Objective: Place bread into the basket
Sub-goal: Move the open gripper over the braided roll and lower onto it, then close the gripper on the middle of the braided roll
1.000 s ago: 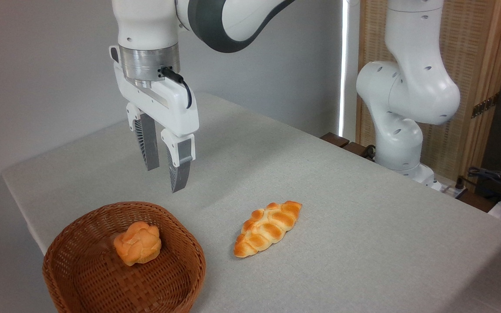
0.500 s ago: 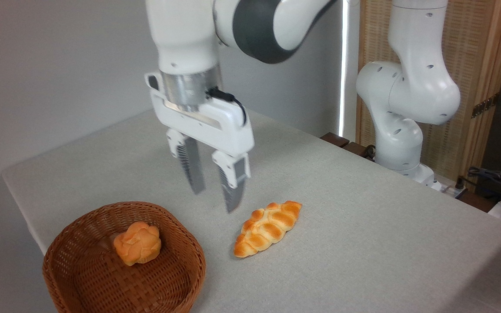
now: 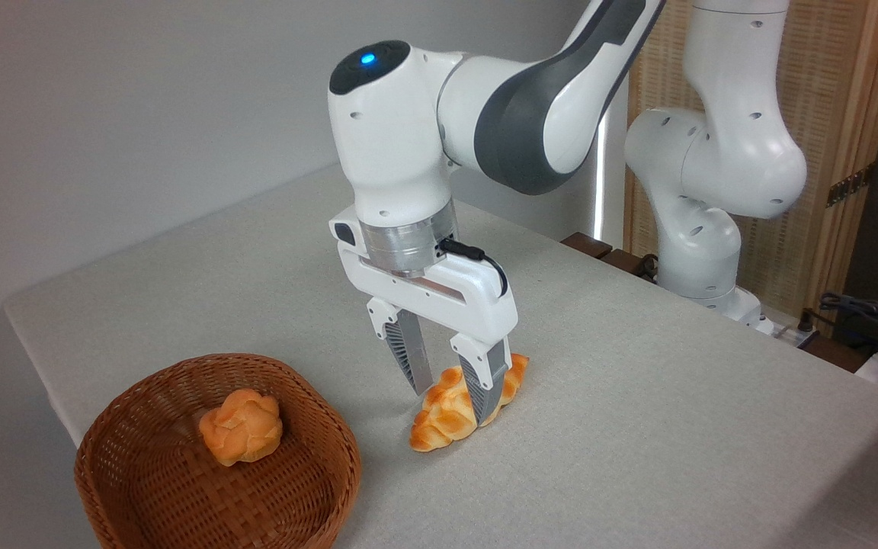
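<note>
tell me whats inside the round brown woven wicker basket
One small round knotted orange bun lies in the round brown woven wicker basket. The basket floor under the bun is covered; nothing else shows inside.

Probably lab: table-mounted robot arm point(image 3: 713, 152)

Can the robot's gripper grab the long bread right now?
Probably yes. The gripper is open, its jaws down on either side of the bread, which lies on the table with nothing in the way.

Hand point(image 3: 454, 404) lower, now astride bread point(image 3: 447, 415).
</note>
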{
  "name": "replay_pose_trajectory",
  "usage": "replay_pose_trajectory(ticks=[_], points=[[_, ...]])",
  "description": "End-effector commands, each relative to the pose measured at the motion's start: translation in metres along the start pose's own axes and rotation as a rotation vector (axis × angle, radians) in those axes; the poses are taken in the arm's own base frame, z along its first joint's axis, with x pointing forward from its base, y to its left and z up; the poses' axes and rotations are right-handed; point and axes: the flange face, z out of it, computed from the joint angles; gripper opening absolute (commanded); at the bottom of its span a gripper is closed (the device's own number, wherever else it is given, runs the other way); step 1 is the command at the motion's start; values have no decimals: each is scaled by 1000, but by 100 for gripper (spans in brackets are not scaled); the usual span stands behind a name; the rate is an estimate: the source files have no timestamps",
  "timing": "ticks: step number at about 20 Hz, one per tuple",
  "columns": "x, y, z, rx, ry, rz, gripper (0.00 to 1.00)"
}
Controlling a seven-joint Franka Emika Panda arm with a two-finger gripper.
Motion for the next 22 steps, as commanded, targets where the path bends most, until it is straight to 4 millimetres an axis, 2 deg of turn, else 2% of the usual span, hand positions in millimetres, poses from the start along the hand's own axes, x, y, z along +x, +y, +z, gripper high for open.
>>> replay_pose_trajectory(ticks=[1, 9, 12, 14, 19, 22], points=[[1, 10, 10, 6, -9, 30, 100], [4, 11, 17, -1, -23, 38, 98], [5, 10, 24, -8, -35, 39, 66], [6, 10, 27, -11, -42, 41, 53], [6, 10, 28, -11, -44, 41, 52], [6, 10, 28, -11, -44, 41, 46]])
